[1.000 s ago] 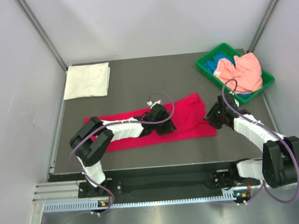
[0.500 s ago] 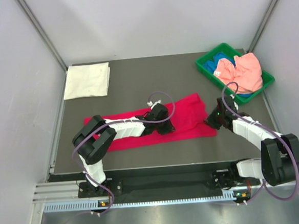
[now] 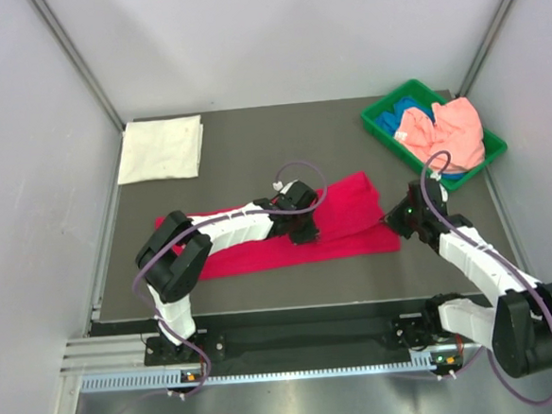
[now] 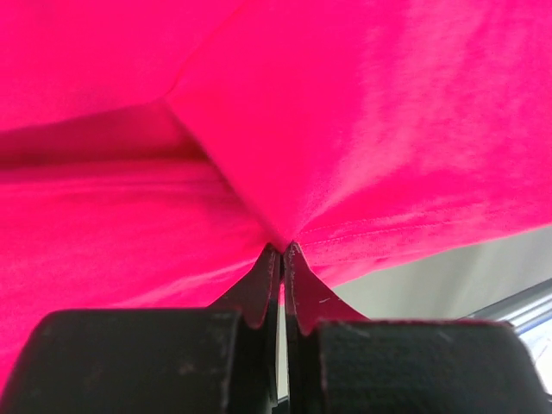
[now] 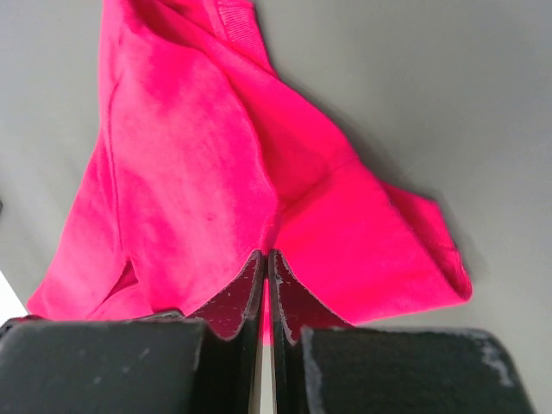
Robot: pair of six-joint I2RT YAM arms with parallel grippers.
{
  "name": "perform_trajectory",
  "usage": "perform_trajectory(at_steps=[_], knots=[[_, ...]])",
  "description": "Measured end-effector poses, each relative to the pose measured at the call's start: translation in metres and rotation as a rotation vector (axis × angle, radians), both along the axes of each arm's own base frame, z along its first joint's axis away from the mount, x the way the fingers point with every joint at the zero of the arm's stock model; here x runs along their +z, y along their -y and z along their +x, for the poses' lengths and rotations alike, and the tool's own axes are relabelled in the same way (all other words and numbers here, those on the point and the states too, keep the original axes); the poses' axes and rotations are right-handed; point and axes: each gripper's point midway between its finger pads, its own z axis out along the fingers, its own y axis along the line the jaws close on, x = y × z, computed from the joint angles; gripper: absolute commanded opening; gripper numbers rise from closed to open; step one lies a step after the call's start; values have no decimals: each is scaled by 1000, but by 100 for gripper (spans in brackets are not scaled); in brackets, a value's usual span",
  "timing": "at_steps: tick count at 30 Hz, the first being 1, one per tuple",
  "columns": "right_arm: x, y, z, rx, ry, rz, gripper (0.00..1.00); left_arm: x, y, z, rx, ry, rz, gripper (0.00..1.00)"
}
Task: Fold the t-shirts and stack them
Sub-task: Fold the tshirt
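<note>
A crimson-red t-shirt [image 3: 352, 211] lies as a long band across the middle of the dark mat. My left gripper [image 3: 302, 230] is over its centre, shut on a pinched ridge of the red cloth [image 4: 388, 129], fingertips together [image 4: 282, 247]. At the shirt's right end my right gripper [image 3: 392, 220] is also shut on a fold of the red cloth [image 5: 190, 172], jaws closed [image 5: 263, 254]. A white t-shirt [image 3: 161, 149], folded square, rests at the far left corner. A salmon-pink t-shirt [image 3: 449, 129] and a blue one [image 3: 408, 115] lie in the bin.
The green plastic bin [image 3: 374, 124] stands at the far right corner of the mat [image 3: 281, 150]. Grey walls with metal posts close in the left, right and back. A metal rail runs along the near edge by the arm bases.
Both grippers have closed from half open onto the red shirt. The left wrist shifted slightly toward the back, and the right gripper rose slightly at the shirt's right end.
</note>
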Motion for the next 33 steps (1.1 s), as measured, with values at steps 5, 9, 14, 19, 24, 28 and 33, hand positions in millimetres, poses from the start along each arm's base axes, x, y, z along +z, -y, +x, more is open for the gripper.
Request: perform_trajectory(at_steps=[5,9,14,19,24,28,33], knots=[[7,2,-7,-5,12,-1,0,-5,-9,-6,-3,-29,48,0],[4,2,-15,-8,20,2,0,-3,-13,-5,-10,-19,74,0],[-17,-2,-33,6,-22,3,0,-3,-17,-6,-23,-21,103,0],[-28,-8,-45,25,-46,1,0,-7,-24,-7,-17,-27,140,0],[-21,-10,-43,25,-10,0,0,-10,-28,-7,-18,-26,160,0],[-21,-11,-44,28,-6,-15,0,-16,-29,-7,-24,-30,176,0],[-29,-9,-47,27,-14,-32,0,-23,-31,-7,-28,-35,193,0]])
